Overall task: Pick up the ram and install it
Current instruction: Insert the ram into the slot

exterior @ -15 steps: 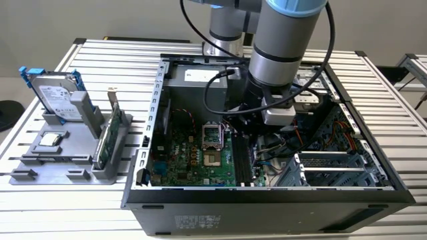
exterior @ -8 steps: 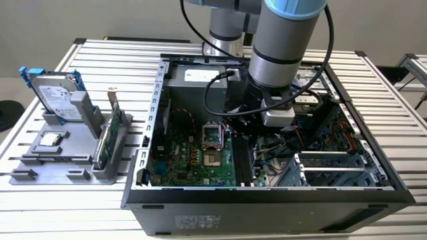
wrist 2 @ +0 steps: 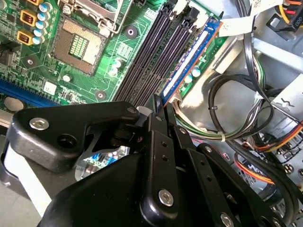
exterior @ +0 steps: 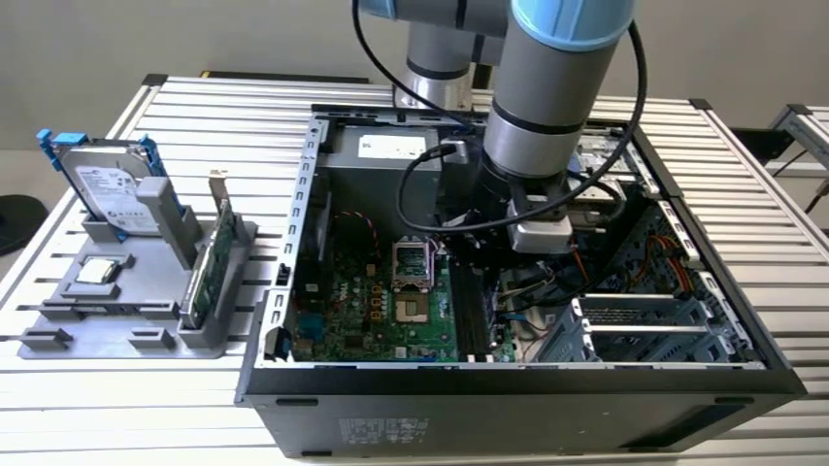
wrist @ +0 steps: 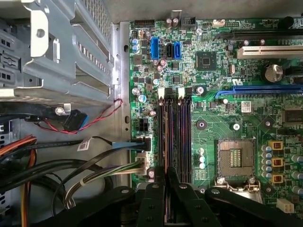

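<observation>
Slatted white table, open computer case on top. Deep inside, gripper pinched onto the ram, which stands in the outermost memory slot, running straight ahead from the fingertips. Looks picked up and placed; can't tell if clicked home.

A white slatted metal table spans the exterior view under even, diffuse light. Beyond its far edge lies a plain grey wall. A second pale slatted surface stands at the exterior view's right edge, apart from the table.
</observation>
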Controlling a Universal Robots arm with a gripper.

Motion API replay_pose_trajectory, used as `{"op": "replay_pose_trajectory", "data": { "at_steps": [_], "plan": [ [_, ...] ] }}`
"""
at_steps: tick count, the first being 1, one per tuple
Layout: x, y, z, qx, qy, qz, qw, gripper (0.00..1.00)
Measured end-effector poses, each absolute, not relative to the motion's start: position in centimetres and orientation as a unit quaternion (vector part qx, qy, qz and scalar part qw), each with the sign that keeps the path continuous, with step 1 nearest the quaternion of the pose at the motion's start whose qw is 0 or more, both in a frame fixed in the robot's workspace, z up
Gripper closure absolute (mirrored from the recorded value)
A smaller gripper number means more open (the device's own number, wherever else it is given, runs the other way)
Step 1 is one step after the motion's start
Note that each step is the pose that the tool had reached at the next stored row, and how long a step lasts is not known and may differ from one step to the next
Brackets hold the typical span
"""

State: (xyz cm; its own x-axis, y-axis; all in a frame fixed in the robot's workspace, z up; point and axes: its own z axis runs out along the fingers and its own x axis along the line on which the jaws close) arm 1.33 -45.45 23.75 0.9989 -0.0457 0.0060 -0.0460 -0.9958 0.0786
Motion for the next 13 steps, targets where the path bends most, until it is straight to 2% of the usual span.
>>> {"op": "replay_pose_trajectory", "data": {
  "at_steps": [10,13],
  "plan": [
    [1.4,-46.2,23.4,0.999,-0.023,0.002,0.039,1.00],
    [1.4,-46.6,23.3,0.999,-0.023,0.002,0.036,1.00]
  ]
}}
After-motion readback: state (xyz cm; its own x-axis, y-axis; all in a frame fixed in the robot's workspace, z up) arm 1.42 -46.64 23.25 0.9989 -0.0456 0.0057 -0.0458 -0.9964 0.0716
